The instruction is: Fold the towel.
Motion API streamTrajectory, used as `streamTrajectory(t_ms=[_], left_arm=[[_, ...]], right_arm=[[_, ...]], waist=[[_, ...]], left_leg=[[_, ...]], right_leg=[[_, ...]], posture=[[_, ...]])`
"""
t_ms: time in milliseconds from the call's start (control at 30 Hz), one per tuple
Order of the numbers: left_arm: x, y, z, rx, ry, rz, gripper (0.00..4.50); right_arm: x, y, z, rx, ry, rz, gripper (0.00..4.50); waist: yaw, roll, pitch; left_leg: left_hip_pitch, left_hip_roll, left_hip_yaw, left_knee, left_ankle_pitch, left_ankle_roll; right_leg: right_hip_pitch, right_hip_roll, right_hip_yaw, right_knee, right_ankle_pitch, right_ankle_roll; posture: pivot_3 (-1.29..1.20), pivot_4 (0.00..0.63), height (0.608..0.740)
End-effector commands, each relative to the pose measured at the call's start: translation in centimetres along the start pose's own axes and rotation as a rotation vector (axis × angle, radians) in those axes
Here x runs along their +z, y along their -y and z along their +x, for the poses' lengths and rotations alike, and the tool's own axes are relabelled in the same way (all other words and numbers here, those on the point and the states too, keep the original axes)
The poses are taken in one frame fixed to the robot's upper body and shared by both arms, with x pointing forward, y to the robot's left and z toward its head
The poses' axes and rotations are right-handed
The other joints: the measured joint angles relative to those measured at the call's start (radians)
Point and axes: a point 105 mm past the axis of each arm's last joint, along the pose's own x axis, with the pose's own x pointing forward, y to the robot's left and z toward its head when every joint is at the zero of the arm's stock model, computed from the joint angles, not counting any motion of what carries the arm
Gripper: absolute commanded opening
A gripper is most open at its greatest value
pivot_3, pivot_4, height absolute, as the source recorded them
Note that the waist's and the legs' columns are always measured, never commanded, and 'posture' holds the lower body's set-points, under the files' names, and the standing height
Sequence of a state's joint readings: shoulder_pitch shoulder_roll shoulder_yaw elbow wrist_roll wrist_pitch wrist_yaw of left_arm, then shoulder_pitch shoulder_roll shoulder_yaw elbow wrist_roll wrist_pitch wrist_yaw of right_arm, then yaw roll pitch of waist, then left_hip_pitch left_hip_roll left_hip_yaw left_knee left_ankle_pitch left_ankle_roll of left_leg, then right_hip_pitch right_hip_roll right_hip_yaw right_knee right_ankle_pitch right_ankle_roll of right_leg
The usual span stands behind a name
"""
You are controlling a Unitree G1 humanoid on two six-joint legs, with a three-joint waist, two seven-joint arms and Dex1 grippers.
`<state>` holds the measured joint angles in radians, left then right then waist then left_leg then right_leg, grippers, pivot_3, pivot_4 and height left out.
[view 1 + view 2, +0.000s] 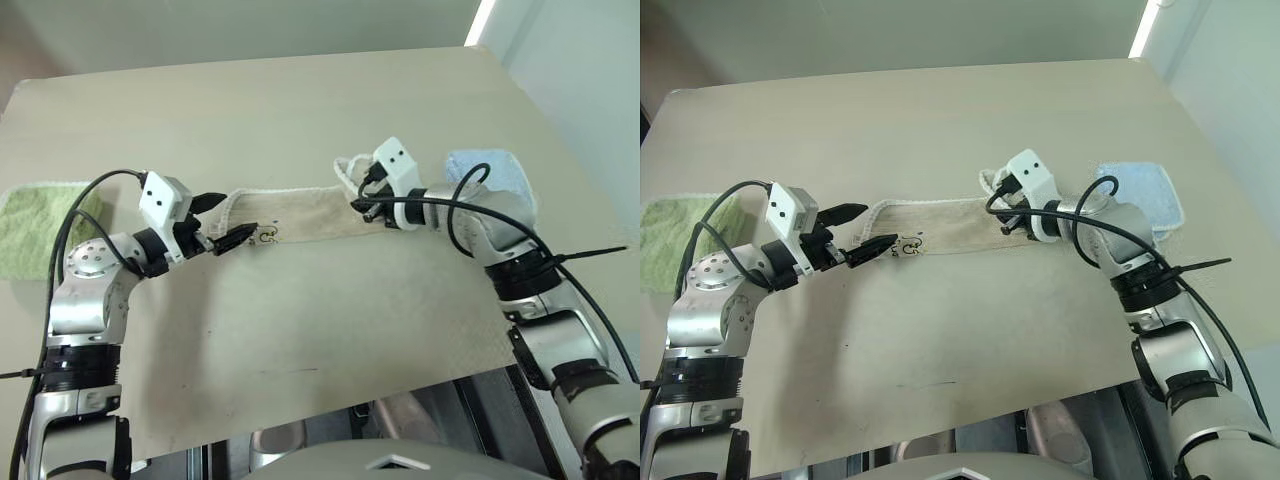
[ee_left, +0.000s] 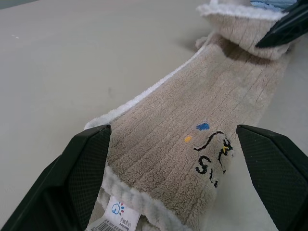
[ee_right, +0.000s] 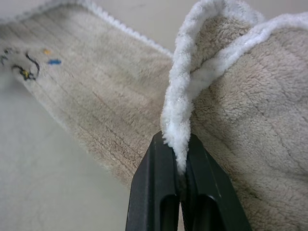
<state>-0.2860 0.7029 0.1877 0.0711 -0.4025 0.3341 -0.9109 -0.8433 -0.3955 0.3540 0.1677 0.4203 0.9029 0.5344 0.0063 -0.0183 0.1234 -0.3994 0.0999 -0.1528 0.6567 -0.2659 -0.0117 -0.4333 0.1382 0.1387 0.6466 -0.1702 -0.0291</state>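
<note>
The right gripper (image 3: 179, 190) reaches in from the right with its wrist bent, fingers pointing forward and to the left, pinched tight on the white corded edge of the towel (image 1: 300, 215), so that end is lifted and curled over just above the fingertips. The left gripper (image 1: 222, 222) comes in from the left with the elbow out, roughly level, its two black fingers spread wide and straddling the towel's other end without gripping it; one finger sits at the far edging, the other just past the near edge. Between those spread fingers lies a dark printed mark (image 2: 214, 156) with small blue and yellow spots beside it; its letters cannot be read. Right under the left gripper a small white tag (image 2: 118, 215) with a tiny logo and a barcode pokes from the hem, its print too small to read. The towel stretches across the table (image 1: 300, 100) from one gripper to the other. A green towel (image 1: 35, 225) lies outward of the left arm near the table's edge, a light blue towel (image 1: 1140, 190) just behind the right forearm. Bare tabletop spreads beyond both grippers and in front of the towel's near edge.
</note>
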Motion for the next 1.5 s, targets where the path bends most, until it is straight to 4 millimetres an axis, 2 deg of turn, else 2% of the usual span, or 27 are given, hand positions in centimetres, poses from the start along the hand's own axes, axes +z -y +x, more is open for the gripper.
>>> streamTrajectory(t_ms=[33,133,267,433,467,600,733,833,900,1067,1167,1200,1400,1467,1500], left_arm=[[1.3,0.0,0.0,-0.002,0.035,0.041,4.5],[1.3,0.0,0.0,-0.001,0.035,0.042,4.5],[1.3,-0.1,0.0,-0.002,0.038,0.042,4.5],[1.3,0.0,0.0,-0.003,0.038,0.041,4.5],[1.3,0.0,0.0,-0.003,0.038,0.042,4.5],[1.3,0.1,-0.2,0.0,0.037,0.039,4.5],[1.3,0.3,-0.5,0.002,0.05,0.007,4.5],[1.4,0.6,-0.5,0.004,0.07,-0.033,4.5],[1.4,1.1,-0.6,0.0,0.083,-0.067,4.5],[1.4,1.6,-1.1,0.014,0.108,-0.149,4.5],[1.3,2.3,-1.9,0.023,0.134,-0.231,4.5],[1.2,2.6,-2.2,0.025,0.137,-0.263,4.5],[0.1,4.6,-3.7,0.066,0.16,-0.488,4.5],[-0.4,5.3,-3.9,0.089,0.167,-0.574,4.5],[-0.6,5.7,-3.9,0.099,0.171,-0.608,4.5]], right_arm=[[0.9,-0.1,-0.1,0.01,0.03,-0.028,0.25],[0.8,-0.1,-0.1,0.014,0.03,-0.022,1.1],[1.0,0.0,-0.5,0.023,0.045,-0.001,2.52],[2.5,-0.6,-2.0,0.062,0.121,0.006,4.29],[2.7,-0.7,-2.2,0.062,0.132,0.003,4.45],[4.4,-0.7,-4.7,0.077,0.226,-0.017,4.45],[4.4,1.6,-5.9,-0.027,0.268,-0.044,4.45],[3.9,2.9,-5.7,-0.061,0.281,-0.031,3.87],[3.2,3.6,-5.2,-0.087,0.272,-0.065,3.23],[2.3,3.7,-3.6,-0.082,0.268,-0.093,1.36],[0.7,4.0,-2.1,-0.086,0.225,-0.099,0.25],[-0.1,4.0,-1.5,-0.086,0.203,-0.096,0.03],[-5.0,4.8,1.2,-0.104,0.067,-0.075,0.03],[-4.8,4.7,1.5,-0.102,0.088,-0.074,0.03],[-4.5,4.7,1.5,-0.102,0.105,-0.073,0.03]], waist=[[0.001,0.0,0.0],[0.0,0.0,0.0],[0.001,0.0,0.0],[0.002,0.0,0.0],[0.002,0.0,0.0],[0.004,0.0,0.0],[0.005,0.0,0.0],[0.005,0.0,0.0],[0.005,0.0,0.0],[0.004,0.0,0.0],[0.003,0.0,0.0],[0.001,-0.001,0.0],[0.001,0.0,0.0],[0.001,-0.001,-0.001],[0.0,-0.001,-0.001]], left_leg=[[0.0,0.0,0.0,0.0,0.0,0.0],[0.0,0.0,0.0,0.0,0.001,-0.001],[0.0,0.0,0.0,-0.001,0.003,-0.004],[0.0,0.0,0.0,-0.001,0.006,-0.009],[0.0,0.0,0.0,-0.001,0.006,-0.009],[0.0,0.0,0.0,-0.001,0.006,-0.01],[0.0,0.0,0.0,0.0,0.01,-0.016],[0.001,0.0,0.0,0.0,0.01,-0.016],[0.001,0.0,0.0,0.0,0.01,-0.016],[0.001,0.0,0.0,-0.001,0.01,-0.016],[0.001,0.0,0.0,-0.001,0.01,-0.016],[0.001,0.0,0.0,-0.001,0.01,-0.016],[0.005,0.001,0.001,-0.003,0.01,-0.016],[0.009,0.001,0.002,-0.006,0.01,-0.016],[0.013,0.001,0.002,-0.007,0.01,-0.017]], right_leg=[[0.0,0.0,0.0,0.0,0.0,0.0],[0.0,0.0,0.0,0.0,0.0,-0.001],[0.0,0.0,-0.001,0.0,0.0,-0.001],[0.0,0.0,-0.001,0.0,0.0,-0.001],[0.0,0.0,-0.001,0.0,0.0,-0.001],[0.0,0.0,-0.001,0.0,0.0,-0.001],[0.001,0.0,-0.001,0.0,0.0,-0.001],[0.002,0.0,0.0,0.0,0.001,0.0],[0.002,0.0,0.0,0.0,0.002,0.0],[0.001,0.0,0.0,0.001,0.003,0.001],[0.002,0.0,0.0,0.001,0.003,0.001],[0.002,0.0,0.0,0.001,0.003,0.001],[0.003,-0.001,0.0,0.0,0.002,0.0],[0.007,-0.002,0.0,0.0,0.002,-0.001],[0.011,-0.002,0.0,0.0,-0.002,-0.008]], posture=[[0.0,0.15,0.74],[0.0,0.15,0.74],[0.0,0.15,0.74],[0.0,0.15,0.74],[0.0,0.15,0.74],[0.0,0.15,0.74],[0.0,0.15,0.74],[0.0,0.15,0.74],[0.0,0.15,0.74],[0.0,0.15,0.74],[0.0,0.15,0.74],[0.0,0.15,0.74],[0.0,0.15,0.74],[0.0,0.15,0.74],[0.0,0.15,0.74]])
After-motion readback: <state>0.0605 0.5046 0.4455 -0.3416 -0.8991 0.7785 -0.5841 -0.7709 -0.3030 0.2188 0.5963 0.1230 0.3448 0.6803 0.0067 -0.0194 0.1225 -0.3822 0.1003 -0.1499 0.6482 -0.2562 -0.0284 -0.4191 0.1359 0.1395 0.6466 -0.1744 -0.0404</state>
